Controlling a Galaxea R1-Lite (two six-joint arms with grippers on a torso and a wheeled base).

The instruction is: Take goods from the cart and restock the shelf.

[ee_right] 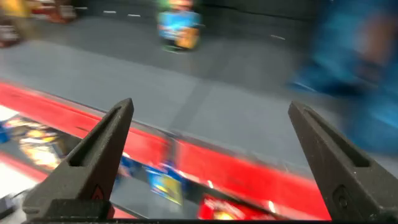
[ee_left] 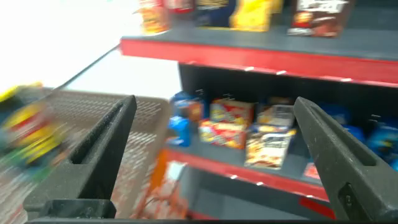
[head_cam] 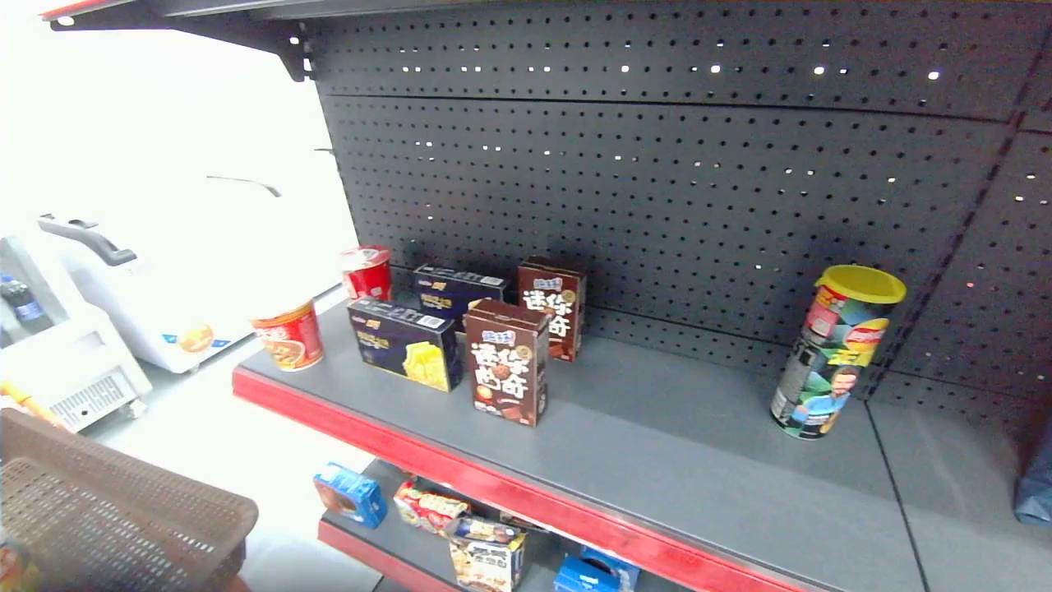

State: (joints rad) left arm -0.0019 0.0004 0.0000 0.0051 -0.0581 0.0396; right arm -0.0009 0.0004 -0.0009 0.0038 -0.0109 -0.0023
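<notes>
Upper shelf (head_cam: 657, 444), by kind:
- Red cups: two, front cup (head_cam: 287, 335) and rear cup (head_cam: 367, 274).
- Dark blue boxes: two, front blue box (head_cam: 404, 344) and rear blue box (head_cam: 457, 292).
- Brown boxes: two, front brown box (head_cam: 509, 362) and rear brown box (head_cam: 552, 308).
- Yellow-lidded canister (head_cam: 837, 352): one.

Lower shelf (head_cam: 362, 549): at least four packages visible, full count unclear.

Brown basket (head_cam: 107, 510): one.
</notes>
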